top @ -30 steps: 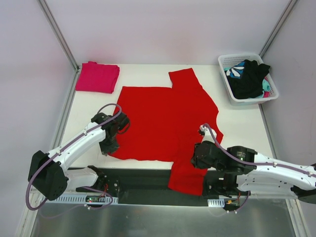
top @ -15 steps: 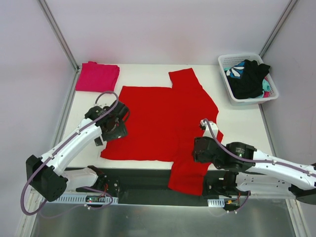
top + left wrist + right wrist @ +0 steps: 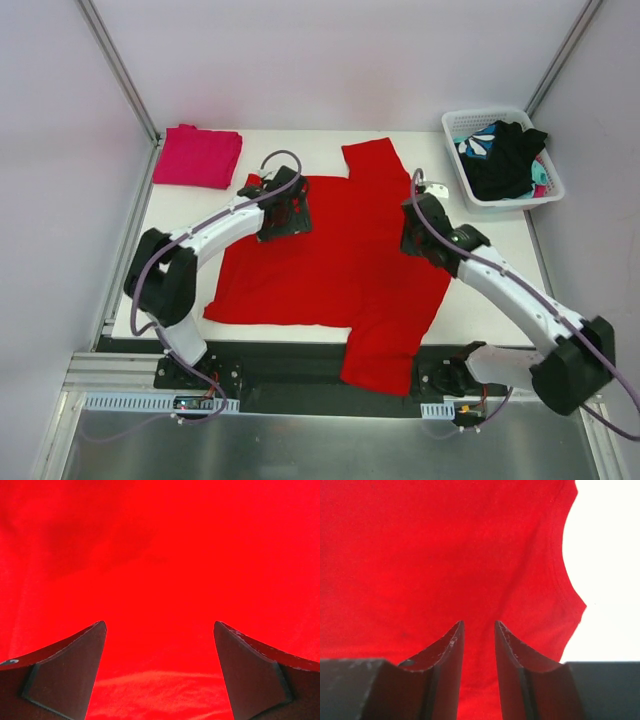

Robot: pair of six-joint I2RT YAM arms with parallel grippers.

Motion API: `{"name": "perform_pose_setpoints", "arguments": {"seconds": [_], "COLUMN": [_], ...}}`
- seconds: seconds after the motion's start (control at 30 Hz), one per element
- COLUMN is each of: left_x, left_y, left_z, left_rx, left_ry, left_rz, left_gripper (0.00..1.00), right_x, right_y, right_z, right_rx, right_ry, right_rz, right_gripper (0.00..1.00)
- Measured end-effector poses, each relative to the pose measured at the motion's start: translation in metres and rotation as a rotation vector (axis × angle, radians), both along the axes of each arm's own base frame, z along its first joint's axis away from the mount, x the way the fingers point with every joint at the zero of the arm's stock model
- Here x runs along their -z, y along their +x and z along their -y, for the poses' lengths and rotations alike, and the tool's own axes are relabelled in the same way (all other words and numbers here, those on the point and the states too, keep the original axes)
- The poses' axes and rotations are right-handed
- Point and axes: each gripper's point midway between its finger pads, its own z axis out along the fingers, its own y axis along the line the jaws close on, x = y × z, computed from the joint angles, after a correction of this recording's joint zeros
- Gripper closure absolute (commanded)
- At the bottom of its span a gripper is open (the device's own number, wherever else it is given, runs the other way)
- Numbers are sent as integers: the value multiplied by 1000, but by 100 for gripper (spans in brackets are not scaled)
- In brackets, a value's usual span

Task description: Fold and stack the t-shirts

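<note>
A large red t-shirt [image 3: 340,255] lies spread on the white table, one sleeve toward the back and its near part hanging over the table's front edge. My left gripper [image 3: 288,212] hovers over the shirt's back left part with its jaws wide open and only red cloth [image 3: 160,545] beneath them [image 3: 160,625]. Over the shirt's right side my right gripper [image 3: 413,232] stands with its jaws a narrow gap apart [image 3: 479,622]; nothing is pinched, and the shirt's curved neckline lies to the right. A folded magenta-pink t-shirt [image 3: 198,155] rests at the back left corner.
A white basket [image 3: 500,112] at the back right holds a black garment [image 3: 505,160] and a teal-and-white patterned one [image 3: 478,140]. Bare white table [image 3: 610,555] shows to the right of the red shirt. Metal frame posts stand at the back corners.
Both arms have swung from the near edge toward the back. The left gripper has opened and let go of the shirt's left edge, which now lies flat. The right gripper moved up the shirt's right side.
</note>
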Motion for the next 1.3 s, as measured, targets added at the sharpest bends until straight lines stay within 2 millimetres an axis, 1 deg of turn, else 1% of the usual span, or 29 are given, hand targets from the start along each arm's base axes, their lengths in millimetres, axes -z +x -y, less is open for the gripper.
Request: {"name": "perform_pose_setpoints", "arguments": {"seconds": [0.07, 0.17, 0.27, 0.37, 0.43, 0.53, 0.7, 0.87, 0.93, 1.07, 1.3], "left_x": [10, 18, 19, 22, 26, 36, 51, 55, 56, 64, 62], "left_y": [12, 24, 33, 42, 45, 49, 48, 52, 54, 55, 67], "left_z": [11, 19, 20, 18, 16, 9, 0, -2, -1, 6, 19], "left_rx": [23, 41, 45, 41, 35, 18, 3, -8, -11, -15, -31], "left_ry": [-6, -22, -32, -38, -44, -51, -81, -128, -163, -226, -338], "left_rz": [-5, -3, 11, 21, 15, 8, -26, -31, -31, -47, -1], "left_gripper": [13, 13, 13, 13, 13, 14, 14, 14, 14, 15, 15], "right_x": [16, 43, 67, 84, 95, 110, 116, 120, 122, 124, 123], "right_y": [14, 29, 32, 36, 39, 38, 37, 37, 38, 41, 39], "right_z": [-2, -11, -18, -24, -28, -29, -27, -20, -18, -22, -26], "right_rx": [-5, -32, -64, -85, -95, -97, -91, -71, -65, -71, -83], "right_ry": [-6, 2, 21, 38, 53, 70, 95, 104, 107, 127, 144], "right_rz": [-51, -129, -205, -268, -307, -361, -394, -418, -428, -454, -472], "right_gripper": [70, 71, 73, 76, 78, 78, 78, 79, 79, 81, 80]}}
